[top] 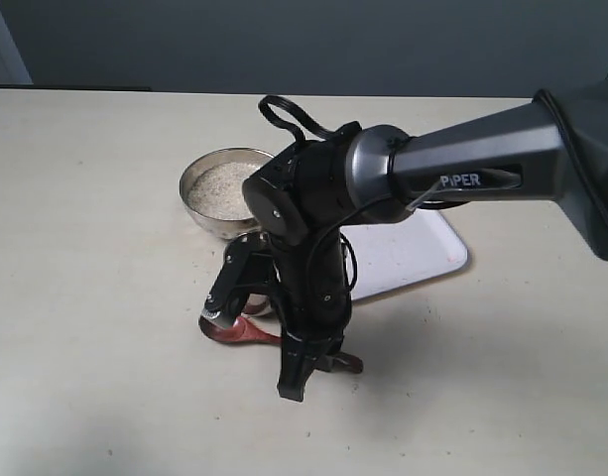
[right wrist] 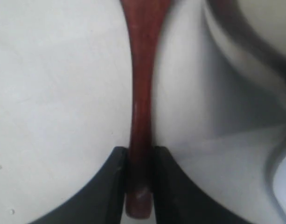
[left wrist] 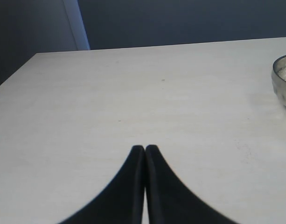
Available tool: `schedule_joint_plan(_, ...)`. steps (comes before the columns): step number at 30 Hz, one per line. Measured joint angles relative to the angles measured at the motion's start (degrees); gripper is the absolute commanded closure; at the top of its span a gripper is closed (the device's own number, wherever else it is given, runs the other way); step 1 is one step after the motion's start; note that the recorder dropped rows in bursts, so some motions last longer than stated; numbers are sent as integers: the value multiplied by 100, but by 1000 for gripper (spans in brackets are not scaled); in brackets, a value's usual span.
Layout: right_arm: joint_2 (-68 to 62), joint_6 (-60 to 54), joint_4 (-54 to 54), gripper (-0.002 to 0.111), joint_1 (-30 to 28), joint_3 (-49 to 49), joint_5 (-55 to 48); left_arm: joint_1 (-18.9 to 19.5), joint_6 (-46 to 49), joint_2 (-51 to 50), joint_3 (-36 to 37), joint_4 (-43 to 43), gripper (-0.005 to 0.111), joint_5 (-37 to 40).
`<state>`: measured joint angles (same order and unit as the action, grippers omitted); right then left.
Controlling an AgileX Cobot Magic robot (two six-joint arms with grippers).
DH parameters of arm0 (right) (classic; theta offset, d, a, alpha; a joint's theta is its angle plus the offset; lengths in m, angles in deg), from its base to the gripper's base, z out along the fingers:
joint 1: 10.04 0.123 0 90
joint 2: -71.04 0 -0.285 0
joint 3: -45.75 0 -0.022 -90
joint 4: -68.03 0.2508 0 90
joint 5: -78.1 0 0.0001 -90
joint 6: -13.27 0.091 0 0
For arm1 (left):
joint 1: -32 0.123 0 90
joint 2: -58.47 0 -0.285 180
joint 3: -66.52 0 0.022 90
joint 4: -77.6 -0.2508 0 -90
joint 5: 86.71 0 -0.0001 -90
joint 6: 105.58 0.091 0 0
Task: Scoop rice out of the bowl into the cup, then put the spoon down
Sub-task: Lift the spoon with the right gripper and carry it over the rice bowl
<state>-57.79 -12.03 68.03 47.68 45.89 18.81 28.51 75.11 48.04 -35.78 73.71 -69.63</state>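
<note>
The reddish-brown wooden spoon [top: 236, 332] lies low over the table in front of the bowl, and whether it touches I cannot tell. My right gripper [top: 318, 367] is shut on the spoon's handle [right wrist: 142, 140] close to its end, a finger [right wrist: 110, 186] pressed to each side. The silver bowl [top: 194, 198] holds a heap of off-white rice [top: 222, 188]. Most of the steel cup [right wrist: 240, 46] is hidden behind the right arm in the exterior view and shows blurred beside the spoon in the right wrist view. My left gripper [left wrist: 145, 148] is shut and empty over bare table, the bowl [left wrist: 283, 81] at that view's edge.
A white tray [top: 423, 248] lies behind the right arm, to the right of the bowl. The right arm's dark body [top: 313, 258] stands over the middle of the table. The far table edge meets a dark wall.
</note>
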Motion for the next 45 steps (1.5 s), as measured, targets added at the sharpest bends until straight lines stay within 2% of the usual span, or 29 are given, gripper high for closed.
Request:
schedule_joint_plan(15, -17, -263, 257, 108, 0, -36, -936, 0, 0, 0, 0, 0, 106, 0)
schedule_joint_plan(20, 403, -883, 930, 108, 0, -50, -1004, 0, 0, 0, 0, 0, 106, 0)
schedule_joint_plan(24, 931, -1064, 985, 108, 12, 175, -1016, 0, 0, 0, 0, 0, 106, 0)
schedule_joint_plan(29, 1373, -1128, 336, 108, 12, 717, -1016, 0, 0, 0, 0, 0, 106, 0)
schedule_joint_plan(35, 1464, -1108, -1320, 109, 12, 1407, -1028, 0, 0, 0, 0, 0, 106, 0)
schedule_joint_plan(40, 1464, -720, -2625, 109, 12, 1535, -1028, 0, 0, 0, 0, 0, 106, 0)
schedule_joint_plan(45, 1320, -593, -3204, 109, 12, 1549, -942, 0, 0, 0, 0, 0, 106, 0)
